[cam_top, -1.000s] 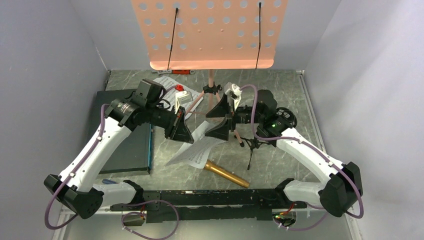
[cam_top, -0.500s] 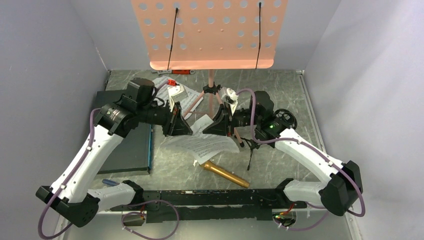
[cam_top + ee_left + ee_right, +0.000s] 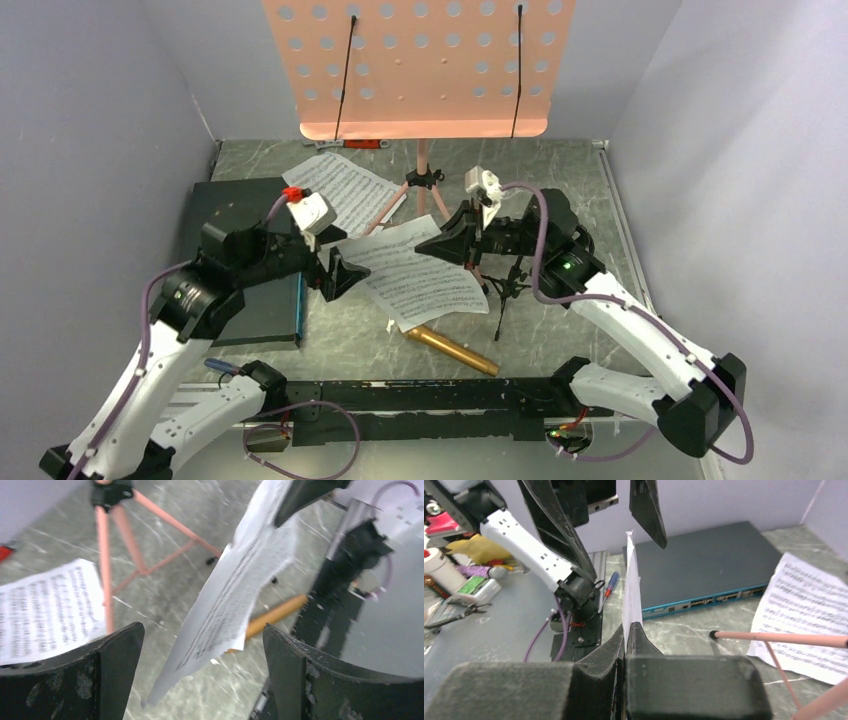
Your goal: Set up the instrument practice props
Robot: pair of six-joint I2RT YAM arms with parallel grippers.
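left pincer (image 3: 338,272) backed off, spread; right pincer (image 3: 629,630) pinches sheet (image 3: 425,280), seemingly clear of left.

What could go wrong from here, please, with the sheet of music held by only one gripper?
The right gripper pinches the sheet by one edge only, so it may sag, slip or crease. Its loose end hangs close to the open left gripper and could snag there. Swinging it might also brush the small black tripod.

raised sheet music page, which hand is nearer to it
Right. The right hand is shut on one edge of the page, holding it up. The left hand is open at the opposite edge, not gripping it.
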